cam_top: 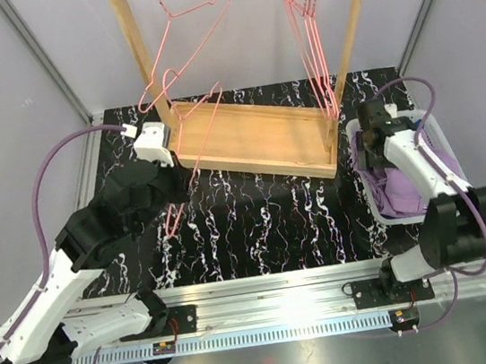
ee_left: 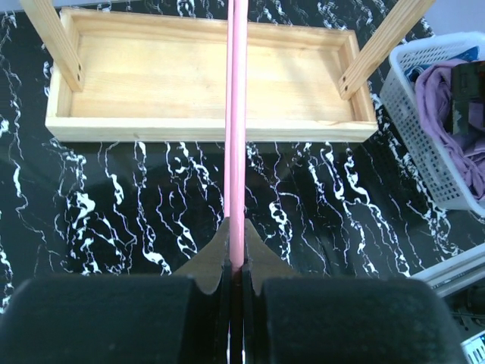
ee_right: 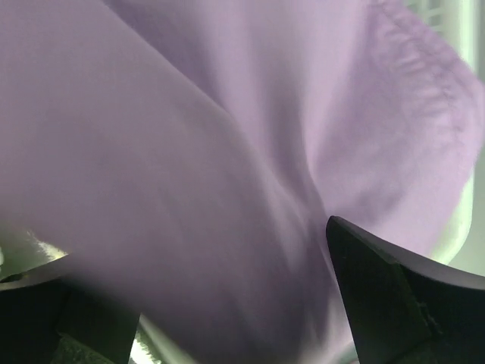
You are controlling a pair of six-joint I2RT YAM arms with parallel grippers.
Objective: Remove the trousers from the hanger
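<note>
The left gripper [ee_left: 236, 262] is pinching the pink hanger [ee_left: 237, 114] tight between its closed jaws, the wire running straight ahead of the fingers toward the wooden rack [ee_left: 204, 83]. The right gripper [ee_right: 189, 254] is hovering with its jaws spread wide, gripping nothing, the lilac trousers [ee_right: 189, 136] lying directly beneath and between its fingers, bunched inside the white basket [cam_top: 374, 198]

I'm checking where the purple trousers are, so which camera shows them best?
Top external: the lilac trousers lie in the white basket on the right, with the surroundings clear. The left wrist view catches part of them at its edge; the right wrist view shows only blurred lilac cloth.
</note>
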